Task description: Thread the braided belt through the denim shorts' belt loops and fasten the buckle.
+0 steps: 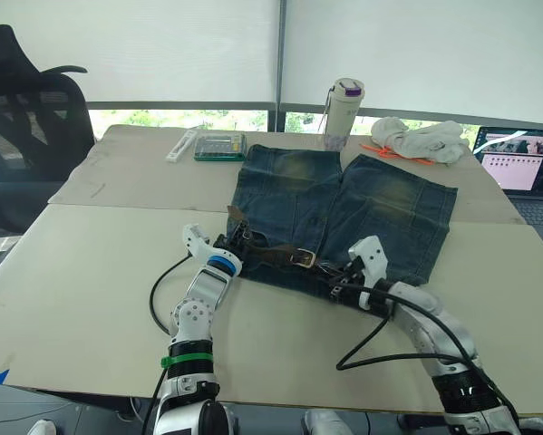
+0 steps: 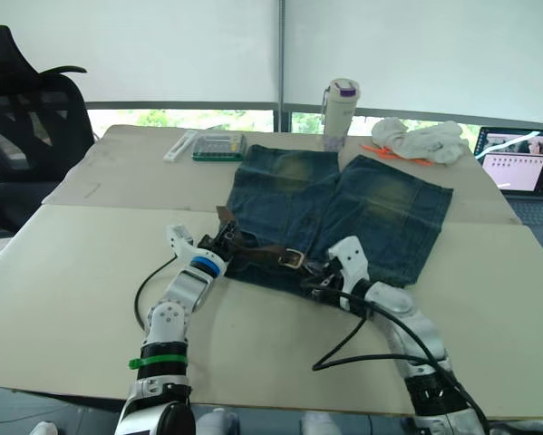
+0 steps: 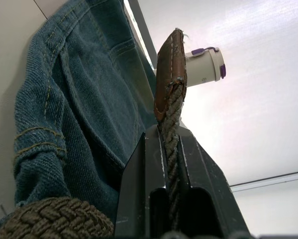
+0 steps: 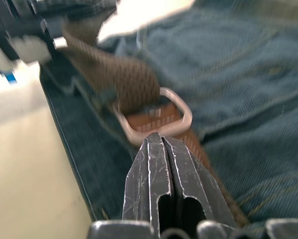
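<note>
The denim shorts (image 1: 339,213) lie flat on the pale counter (image 1: 90,272), waistband toward the robot, with faded yellowish patches on both legs. Across the waistband runs the braided belt (image 1: 276,255), a dark-brown woven strap with a coarse, rope-like texture. The left gripper (image 3: 169,144) has its black fingers clamped on the belt's tip, where the braid ends in a smooth stitched leather tab (it stands upright between them). The right gripper (image 4: 161,142) is moving with its scuffed fingers pressed together, their tips at the buckle (image 4: 153,117), a pale rounded-rectangle metal frame lying on the denim. Behind the shorts stand a white bottle (image 1: 344,113) with a purple lid and a crumpled white cloth (image 1: 421,139).
</note>
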You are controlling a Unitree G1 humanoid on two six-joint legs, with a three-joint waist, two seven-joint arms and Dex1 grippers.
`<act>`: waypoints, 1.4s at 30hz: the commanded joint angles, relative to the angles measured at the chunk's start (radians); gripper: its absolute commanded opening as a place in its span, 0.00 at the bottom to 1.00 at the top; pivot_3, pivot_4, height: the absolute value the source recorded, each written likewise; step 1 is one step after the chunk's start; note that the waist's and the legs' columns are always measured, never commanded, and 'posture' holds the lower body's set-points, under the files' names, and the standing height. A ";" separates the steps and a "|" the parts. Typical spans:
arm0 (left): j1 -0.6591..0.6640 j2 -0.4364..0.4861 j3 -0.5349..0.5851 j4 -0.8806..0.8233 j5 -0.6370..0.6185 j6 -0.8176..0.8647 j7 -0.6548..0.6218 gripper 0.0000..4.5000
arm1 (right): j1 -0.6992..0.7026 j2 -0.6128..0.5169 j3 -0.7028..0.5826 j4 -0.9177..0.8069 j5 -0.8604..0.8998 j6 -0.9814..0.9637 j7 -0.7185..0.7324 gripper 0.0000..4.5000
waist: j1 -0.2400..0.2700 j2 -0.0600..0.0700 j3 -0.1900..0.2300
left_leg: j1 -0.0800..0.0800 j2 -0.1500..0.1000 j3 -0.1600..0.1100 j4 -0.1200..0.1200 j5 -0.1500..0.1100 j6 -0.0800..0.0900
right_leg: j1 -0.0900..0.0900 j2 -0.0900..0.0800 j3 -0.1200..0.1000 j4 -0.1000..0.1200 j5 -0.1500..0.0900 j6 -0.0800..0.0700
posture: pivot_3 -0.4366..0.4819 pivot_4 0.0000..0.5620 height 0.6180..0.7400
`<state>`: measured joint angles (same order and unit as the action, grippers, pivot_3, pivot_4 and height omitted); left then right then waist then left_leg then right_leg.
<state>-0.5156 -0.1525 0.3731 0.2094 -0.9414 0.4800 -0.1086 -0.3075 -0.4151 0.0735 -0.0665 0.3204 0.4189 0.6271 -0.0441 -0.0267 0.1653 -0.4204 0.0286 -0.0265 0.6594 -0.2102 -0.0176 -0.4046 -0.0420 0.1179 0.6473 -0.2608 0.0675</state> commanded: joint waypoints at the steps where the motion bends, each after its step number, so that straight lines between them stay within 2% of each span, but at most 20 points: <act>1: 0.005 -0.001 -0.010 -0.045 0.002 -0.006 -0.006 0.00 | -0.040 0.014 0.002 0.006 -0.030 -0.052 -0.004 0.01 | -0.001 0.000 0.000 | 0.000 0.000 0.000 0.000 0.000 0.000 | 0.000 0.000 0.000 0.000 0.000 0.000 | 0.48 0.27 0.98; 22: 0.016 -0.011 -0.017 -0.061 0.007 -0.010 0.007 0.00 | -0.107 0.078 0.028 0.080 -0.104 -0.103 0.006 0.01 | 0.000 0.000 0.000 | 0.000 0.000 0.000 0.000 0.000 0.000 | 0.000 0.000 0.000 0.000 0.000 0.000 | 0.48 0.27 0.98; 35: 0.017 -0.007 -0.005 -0.056 0.011 -0.020 0.014 0.00 | -0.123 0.069 0.074 0.137 -0.154 -0.130 0.053 0.01 | -0.003 0.000 0.000 | 0.000 0.000 0.000 0.000 0.000 0.000 | 0.000 0.000 0.000 0.000 0.000 0.000 | 0.48 0.27 0.98; 42: 0.006 0.002 0.002 -0.041 0.015 -0.033 0.019 0.00 | -0.166 0.023 0.136 0.222 -0.220 -0.124 0.118 0.01 | -0.005 0.000 0.000 | 0.001 0.000 0.000 0.000 0.000 0.000 | 0.001 0.000 0.000 0.000 0.000 0.000 | 0.48 0.27 0.98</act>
<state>-0.4966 -0.1507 0.3711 0.1880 -0.9261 0.4612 -0.0888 -0.4734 -0.3800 0.1806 0.1286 0.1289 0.2837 0.7242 -0.0488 -0.0267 0.1653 -0.4189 0.0289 -0.0264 0.6593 -0.2103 -0.0176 -0.4038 -0.0418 0.1179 0.6476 -0.2607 0.0673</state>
